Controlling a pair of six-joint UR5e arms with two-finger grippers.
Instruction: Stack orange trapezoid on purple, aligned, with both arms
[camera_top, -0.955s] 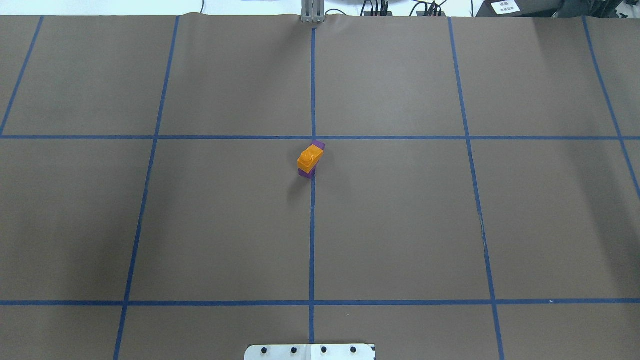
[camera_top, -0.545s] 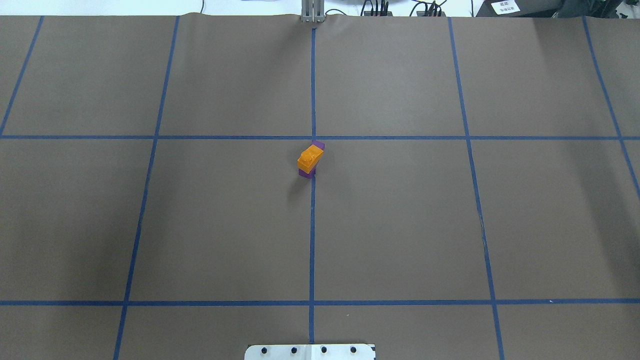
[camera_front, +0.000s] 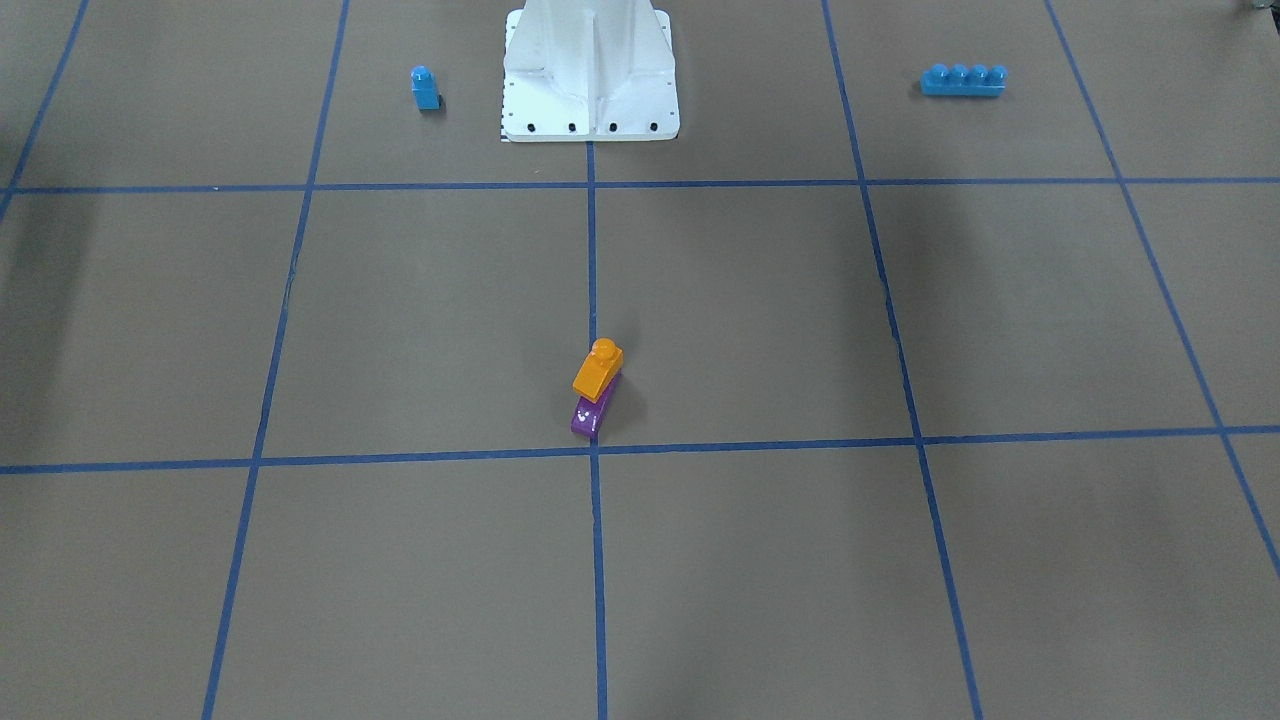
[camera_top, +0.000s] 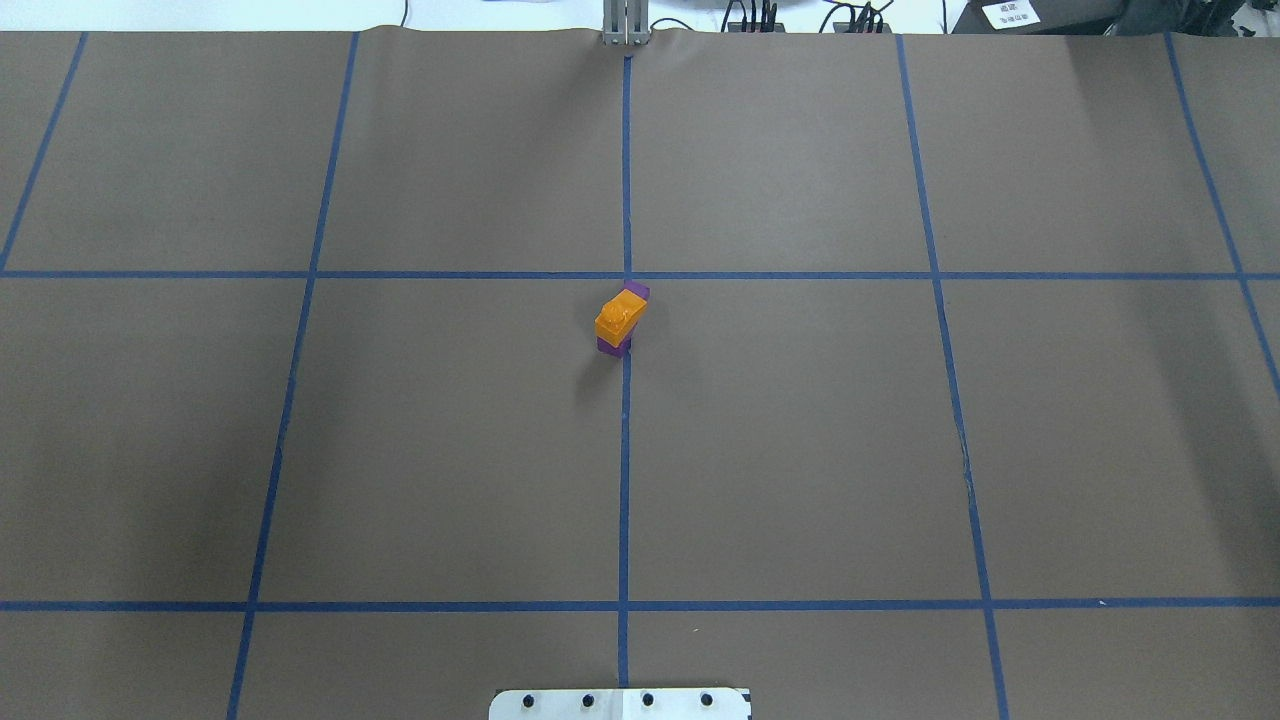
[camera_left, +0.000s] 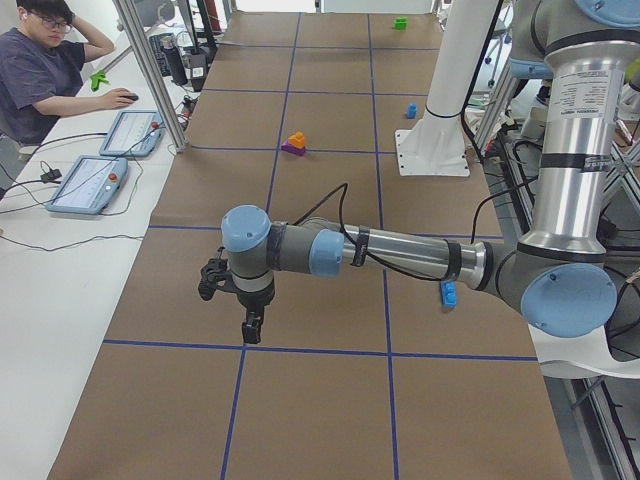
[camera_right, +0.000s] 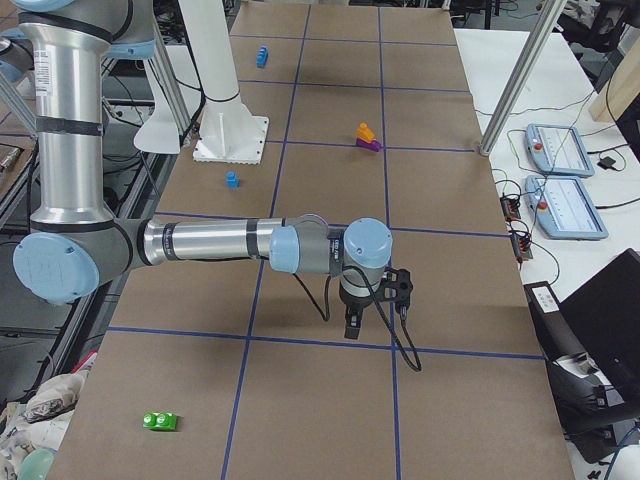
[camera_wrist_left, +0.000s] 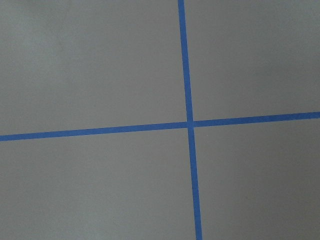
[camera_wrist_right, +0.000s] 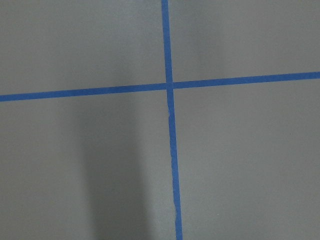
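Note:
The orange trapezoid (camera_top: 619, 317) sits on top of the purple block (camera_top: 638, 291) near the table's middle, by the centre tape line. In the front-facing view the orange block (camera_front: 598, 370) covers the far part of the purple one (camera_front: 590, 415), whose near sloped end sticks out. Both grippers are far from the stack and show only in the side views. The left gripper (camera_left: 250, 325) hangs over the table's left end. The right gripper (camera_right: 352, 325) hangs over the right end. I cannot tell whether either is open or shut. The wrist views show only brown paper and blue tape.
A small blue one-stud block (camera_front: 425, 88) and a long blue four-stud brick (camera_front: 963, 80) lie beside the white robot base (camera_front: 590, 100). A green brick (camera_right: 160, 421) lies at the right end. An operator (camera_left: 40, 70) sits by tablets (camera_left: 85, 185).

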